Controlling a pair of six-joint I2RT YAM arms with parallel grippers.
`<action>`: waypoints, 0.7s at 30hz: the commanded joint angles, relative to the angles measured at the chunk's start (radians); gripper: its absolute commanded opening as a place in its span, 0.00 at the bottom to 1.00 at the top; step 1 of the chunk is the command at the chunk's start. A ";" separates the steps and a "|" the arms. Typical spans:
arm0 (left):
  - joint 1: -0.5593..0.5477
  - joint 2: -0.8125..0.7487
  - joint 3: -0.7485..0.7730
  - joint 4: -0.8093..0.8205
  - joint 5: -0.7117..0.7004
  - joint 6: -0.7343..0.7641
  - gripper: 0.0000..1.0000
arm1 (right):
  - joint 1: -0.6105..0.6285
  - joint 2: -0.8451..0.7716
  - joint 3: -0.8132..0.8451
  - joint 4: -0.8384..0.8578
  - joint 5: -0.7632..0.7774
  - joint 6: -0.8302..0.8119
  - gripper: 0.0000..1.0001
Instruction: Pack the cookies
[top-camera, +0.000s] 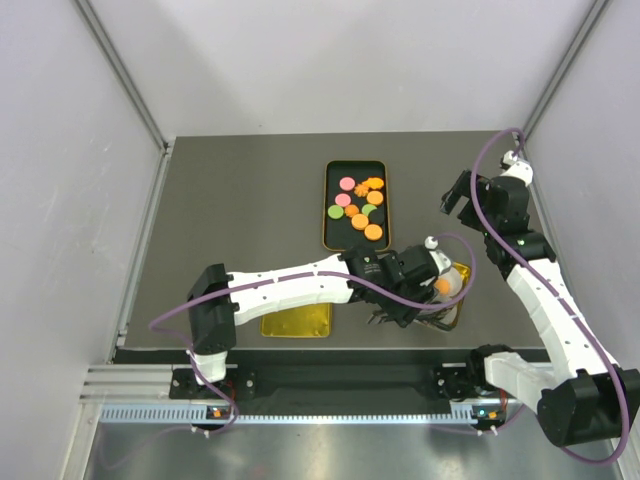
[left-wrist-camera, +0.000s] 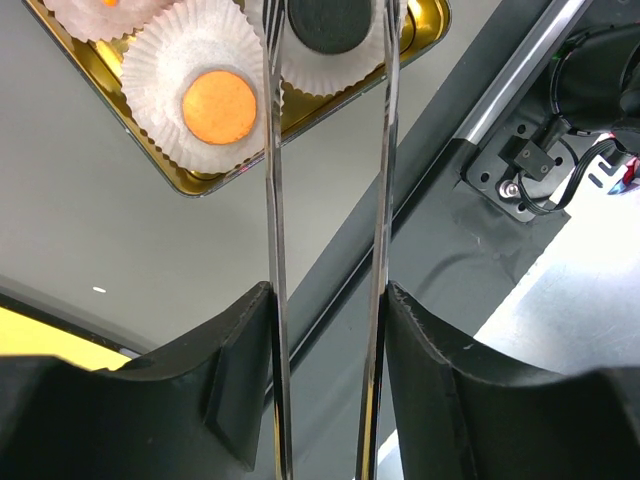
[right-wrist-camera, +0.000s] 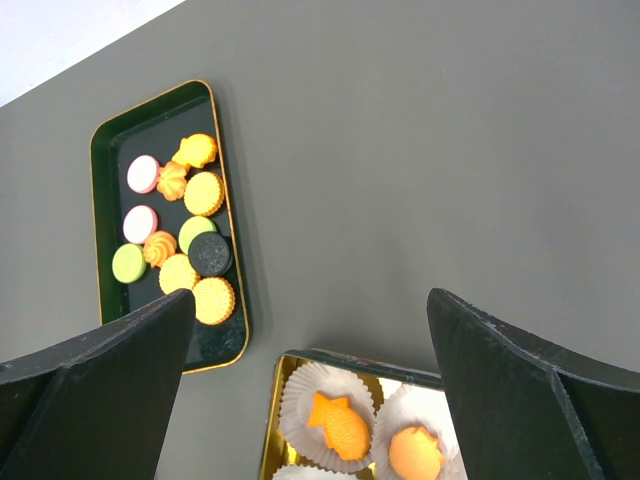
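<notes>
Landmark: shallow gold metal tin (left-wrist-camera: 420, 30) at the near right of the dark grey counter (right-wrist-camera: 420, 150), lined with white fluted paper cups (left-wrist-camera: 160, 60).

Cookies (right-wrist-camera: 203, 193): most of them, ten or so small flat discs and flower shapes in orange, pink, green and one black, lie loose in a dark green rectangular tray with a gold rim (right-wrist-camera: 112, 150). That tray sits beyond the tin and a little to its left, apart from it. A few are already in the tin, one per cup: a round orange cookie (left-wrist-camera: 218, 106), a black round cookie (left-wrist-camera: 330, 20), a fish-shaped orange cookie (right-wrist-camera: 338, 425), and another orange one beside the fish.

Left arm (top-camera: 290, 285): stretched low across the counter's near side, its wrist over the tin. Two thin metal blades (left-wrist-camera: 275, 200) run forward along the inner faces of the left jaws and stand apart. Their tips flank the black cookie in its cup, very close to each edge. Whether they pinch it or merely straddle it, I cannot tell.

Right arm (top-camera: 545, 300): raised beyond the tin on its right side, camera looking down on tin and tray. Right jaws spread wide, nothing between them.

Flat yellow rectangular lid (top-camera: 295, 320): left of the tin, at the counter's near edge.
</notes>
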 joint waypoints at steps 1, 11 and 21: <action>-0.005 -0.010 0.023 0.050 0.001 0.001 0.52 | -0.018 -0.020 0.002 0.045 0.006 -0.010 1.00; -0.003 -0.034 0.029 0.044 -0.019 0.003 0.50 | -0.015 -0.024 0.004 0.043 0.007 -0.010 1.00; 0.119 -0.172 -0.003 0.016 -0.072 0.001 0.48 | -0.015 -0.020 0.008 0.042 0.007 -0.010 1.00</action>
